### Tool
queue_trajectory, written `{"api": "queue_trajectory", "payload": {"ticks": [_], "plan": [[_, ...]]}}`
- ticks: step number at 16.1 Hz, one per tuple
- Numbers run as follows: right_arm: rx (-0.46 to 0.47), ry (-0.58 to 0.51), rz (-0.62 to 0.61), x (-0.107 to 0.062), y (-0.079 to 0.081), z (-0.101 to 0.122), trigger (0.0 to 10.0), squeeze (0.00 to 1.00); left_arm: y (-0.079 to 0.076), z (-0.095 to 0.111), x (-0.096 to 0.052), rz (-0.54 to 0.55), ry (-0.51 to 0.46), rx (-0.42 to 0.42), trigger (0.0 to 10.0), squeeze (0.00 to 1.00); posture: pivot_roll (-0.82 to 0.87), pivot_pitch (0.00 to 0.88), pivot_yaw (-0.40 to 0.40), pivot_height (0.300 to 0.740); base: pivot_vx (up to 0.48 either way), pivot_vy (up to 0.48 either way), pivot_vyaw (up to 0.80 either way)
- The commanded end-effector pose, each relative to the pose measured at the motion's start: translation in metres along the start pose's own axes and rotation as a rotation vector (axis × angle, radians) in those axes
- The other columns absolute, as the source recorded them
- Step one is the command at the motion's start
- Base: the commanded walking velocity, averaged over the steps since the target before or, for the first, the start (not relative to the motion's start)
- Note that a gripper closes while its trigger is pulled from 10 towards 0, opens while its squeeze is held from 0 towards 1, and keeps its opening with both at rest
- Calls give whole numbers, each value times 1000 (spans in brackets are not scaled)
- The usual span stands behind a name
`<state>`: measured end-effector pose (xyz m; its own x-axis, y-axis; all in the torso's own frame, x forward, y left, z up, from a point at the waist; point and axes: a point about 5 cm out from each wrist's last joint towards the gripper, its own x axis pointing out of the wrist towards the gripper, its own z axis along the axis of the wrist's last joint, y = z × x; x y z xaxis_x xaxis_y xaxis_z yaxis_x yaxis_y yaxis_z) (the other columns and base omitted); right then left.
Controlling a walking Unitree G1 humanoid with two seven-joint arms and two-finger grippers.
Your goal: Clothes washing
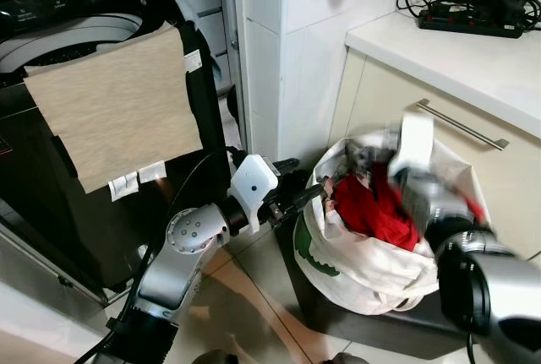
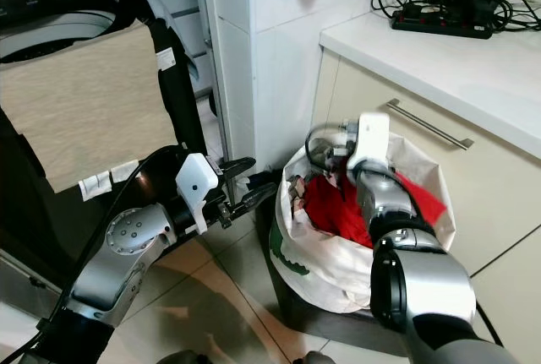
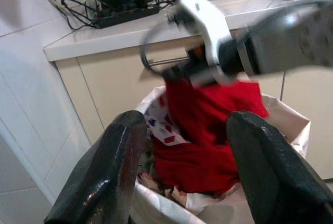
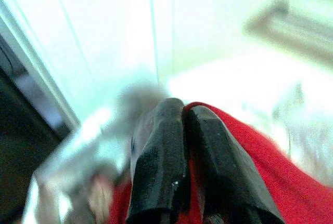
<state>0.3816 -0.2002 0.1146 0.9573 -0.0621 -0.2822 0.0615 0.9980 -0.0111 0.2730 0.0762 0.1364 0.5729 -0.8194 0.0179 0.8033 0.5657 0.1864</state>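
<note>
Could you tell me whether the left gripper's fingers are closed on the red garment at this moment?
No, the left gripper is open beside the white bag's rim, while the right gripper pinches the red garment.

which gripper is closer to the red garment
Right. The right gripper is pinched on the red garment in the bag; the left gripper hovers open beside the bag's rim.

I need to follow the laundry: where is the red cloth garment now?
The red cloth garment lies in the white fabric laundry bag on a dark stand, below the cream cabinet, pinched by the right gripper; the left gripper waits open beside the bag.
</note>
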Motion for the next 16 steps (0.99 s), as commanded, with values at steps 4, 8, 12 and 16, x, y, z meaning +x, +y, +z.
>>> {"api": "queue_trajectory", "payload": {"ticks": [4, 8, 12, 16], "plan": [[2, -250, 46, 3, 4, 71, 0, 0, 4, 2, 4, 11, -7, 17, 10000, 0, -137, 0, 16, 724, 0, 0, 0], [-33, -603, 171, -19, 25, 173, 0, 0, 21, 4, 10, 190, -11, 33, 10000, 0, -144, 0, 19, 724, 0, 0, 0], [-87, -643, 167, -27, 29, 172, 0, 0, 40, 4, 11, 451, -37, -111, 10000, 0, -138, 0, 4, 724, 0, 0, 200], [-77, -377, 118, -12, 24, 92, 4902, 0, 31, 0, 12, 433, -14, -100, 10000, 0, -135, 0, 5, 724, 0, 0, 548]]}}
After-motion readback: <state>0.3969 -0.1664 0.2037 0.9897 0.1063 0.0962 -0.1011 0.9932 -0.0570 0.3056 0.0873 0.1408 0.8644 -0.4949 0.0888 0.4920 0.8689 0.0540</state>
